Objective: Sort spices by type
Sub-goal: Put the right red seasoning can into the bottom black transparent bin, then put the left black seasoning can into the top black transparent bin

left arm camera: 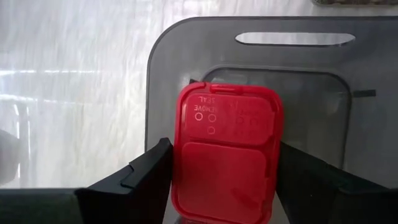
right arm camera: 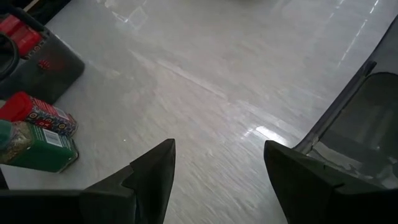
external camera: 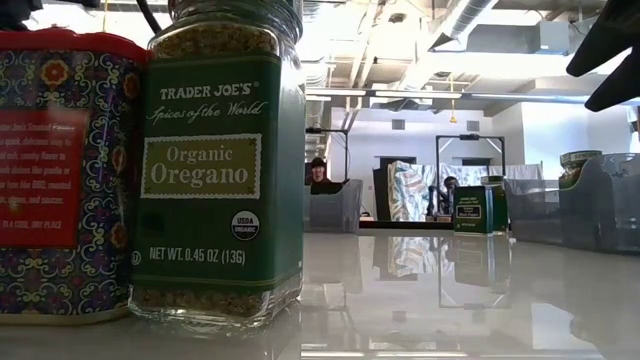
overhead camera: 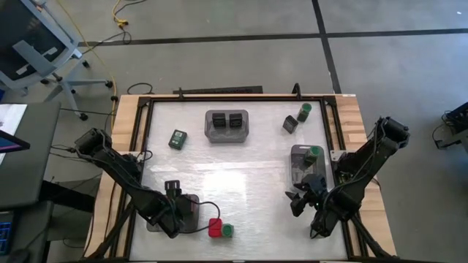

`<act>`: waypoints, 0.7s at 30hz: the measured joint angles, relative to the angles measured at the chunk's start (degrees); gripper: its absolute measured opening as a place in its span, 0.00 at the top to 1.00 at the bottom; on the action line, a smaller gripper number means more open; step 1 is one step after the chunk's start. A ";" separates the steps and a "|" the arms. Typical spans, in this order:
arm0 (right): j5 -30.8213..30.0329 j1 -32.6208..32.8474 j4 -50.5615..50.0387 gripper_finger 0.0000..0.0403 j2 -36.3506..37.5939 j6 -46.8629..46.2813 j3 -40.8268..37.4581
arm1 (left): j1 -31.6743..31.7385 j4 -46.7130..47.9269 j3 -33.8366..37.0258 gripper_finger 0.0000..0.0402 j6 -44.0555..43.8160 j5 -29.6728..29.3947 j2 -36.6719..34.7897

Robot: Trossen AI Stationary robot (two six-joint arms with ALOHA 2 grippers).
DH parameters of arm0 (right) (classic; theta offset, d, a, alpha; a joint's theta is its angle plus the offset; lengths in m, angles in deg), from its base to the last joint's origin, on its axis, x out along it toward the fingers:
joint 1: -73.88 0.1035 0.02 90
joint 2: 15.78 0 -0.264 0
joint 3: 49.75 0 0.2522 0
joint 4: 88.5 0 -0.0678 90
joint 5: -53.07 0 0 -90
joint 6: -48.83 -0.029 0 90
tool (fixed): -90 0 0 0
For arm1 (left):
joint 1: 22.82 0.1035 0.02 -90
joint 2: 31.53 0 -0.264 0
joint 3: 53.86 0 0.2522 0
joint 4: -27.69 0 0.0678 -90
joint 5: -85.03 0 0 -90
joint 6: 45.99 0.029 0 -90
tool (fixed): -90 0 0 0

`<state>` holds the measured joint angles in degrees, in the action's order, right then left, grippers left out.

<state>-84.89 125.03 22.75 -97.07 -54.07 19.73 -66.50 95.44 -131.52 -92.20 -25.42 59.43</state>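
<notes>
Left pincer (left arm camera: 221, 186) is down at the near edge of the white surface (overhead camera: 234, 190), over the dark grey plastic tray (left arm camera: 186, 50) at the front left, and in its wrist view a red boxy spice tin with a flip-top lid (left arm camera: 227, 155) sits right between its two dark fingers. The fingers flank the tin on both sides, close against it; whether they are pressing it or have just let go, I cannot tell. It hangs over the tray's hollow, so my read is that this tray is the home for the red kind.

Just beside that tray, toward the middle, a second red patterned tin (overhead camera: 215, 228) and a green-labelled oregano jar (overhead camera: 228, 231) stand touching side by side, unsorted.

Over on the right, the right pincer (right arm camera: 217, 180) hovers above bare surface with its fingers spread and nothing between them, waiting just in front of the clear grey tray on the right (overhead camera: 300, 164). A green-lidded round jar (overhead camera: 314, 153) sits in that tray, so greens look to belong there.

Farther back, the grey tray at the far centre (overhead camera: 212, 128) holds two black cube-like containers (overhead camera: 227, 121) side by side. One green jar lying on its side (overhead camera: 177, 139) is alone to its left; to the right, a loose black cube (overhead camera: 290, 124) stands just beside another green-lidded jar (overhead camera: 305, 111).
</notes>
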 joint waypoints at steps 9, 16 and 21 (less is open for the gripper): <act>0.00 0.11 0.34 0.33 0.00 0.08 0.00 | 0.00 0.67 0.00 0.39 -0.57 0.29 -1.80; 0.00 0.11 1.37 0.33 0.01 2.22 0.00 | 0.00 0.65 0.00 0.39 -0.57 0.28 -6.15; 0.02 0.11 1.99 0.33 0.01 2.92 0.00 | 0.00 1.64 0.00 0.39 -0.57 0.27 -9.65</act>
<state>-84.87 125.14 24.74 -97.06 -51.15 19.73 -66.50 97.08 -131.52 -92.77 -25.16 49.78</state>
